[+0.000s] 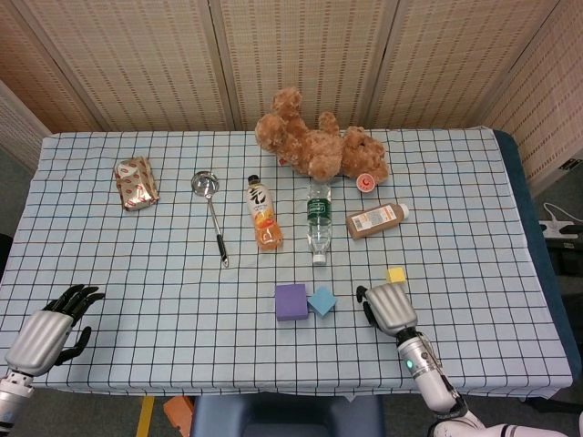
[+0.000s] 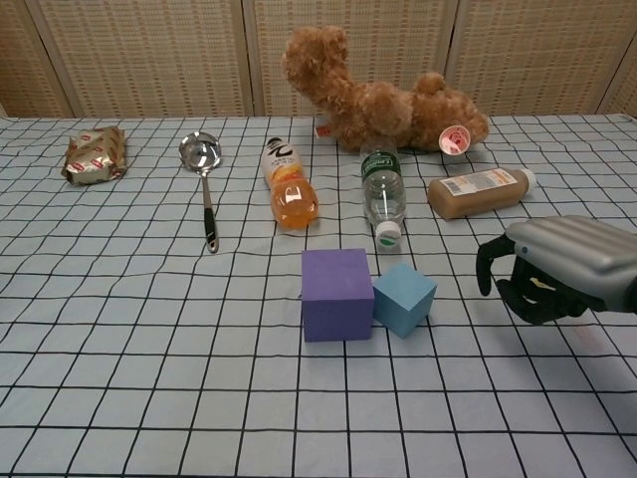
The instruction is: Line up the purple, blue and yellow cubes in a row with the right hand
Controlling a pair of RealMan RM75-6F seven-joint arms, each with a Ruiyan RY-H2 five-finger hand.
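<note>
The purple cube (image 1: 291, 301) and the smaller blue cube (image 1: 322, 301) sit side by side, touching, near the table's front middle; the chest view shows the same purple cube (image 2: 337, 294) and blue cube (image 2: 404, 298). The small yellow cube (image 1: 395, 275) lies apart to their right. My right hand (image 1: 390, 308) hovers just in front of the yellow cube, palm down, fingers loosely curved and holding nothing. In the chest view the right hand (image 2: 557, 269) hides the yellow cube. My left hand (image 1: 50, 328) hovers at the front left corner, fingers spread, empty.
Behind the cubes lie a water bottle (image 1: 317, 220), an orange drink bottle (image 1: 263, 213), a brown bottle (image 1: 375, 219) and a teddy bear (image 1: 319, 146). A ladle (image 1: 210, 208) and a foil packet (image 1: 136, 182) lie further left.
</note>
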